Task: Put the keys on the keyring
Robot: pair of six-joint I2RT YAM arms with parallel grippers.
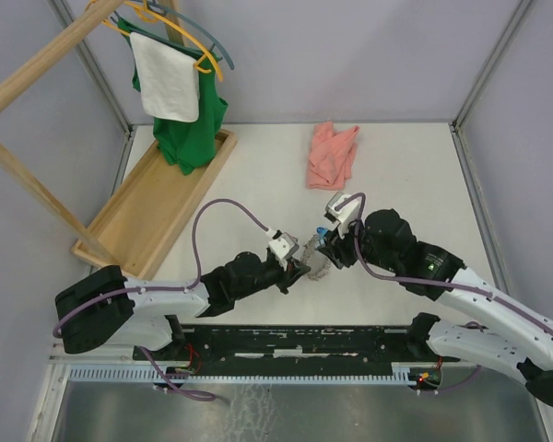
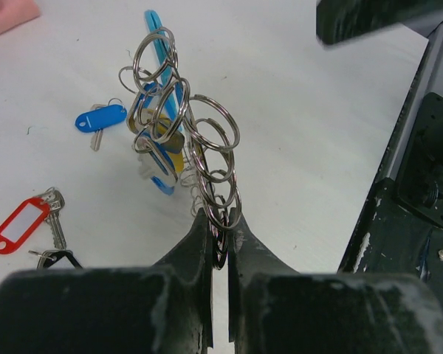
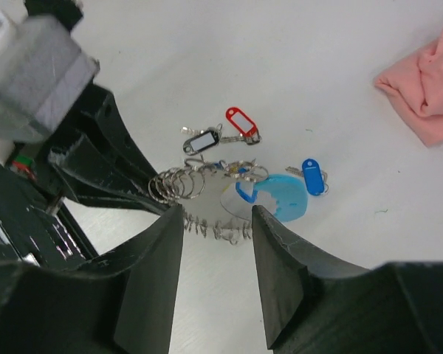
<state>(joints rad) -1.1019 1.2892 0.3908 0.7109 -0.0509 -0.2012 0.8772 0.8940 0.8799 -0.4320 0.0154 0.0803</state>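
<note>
The keyring (image 2: 184,140), a loop strung with many silver rings and a light-blue tag (image 3: 284,198), stands lifted at one end off the white table. My left gripper (image 2: 220,221) is shut on a bunch of its rings. My right gripper (image 3: 218,214) hovers open just above the keyring (image 3: 207,184), touching nothing. Loose keys lie beside it on the table: a blue-tagged key (image 2: 101,118), a red-tagged key (image 2: 18,225) and a black-tagged key (image 2: 55,258). In the top view the two grippers (image 1: 300,267) (image 1: 324,241) meet over the keyring (image 1: 315,262).
A pink cloth (image 1: 332,155) lies at the back of the table. A wooden tray (image 1: 157,198) runs along the left, under a wooden rack with a green shirt (image 1: 189,120) and a white towel (image 1: 166,78) on hangers. The black base rail (image 1: 304,336) lines the near edge.
</note>
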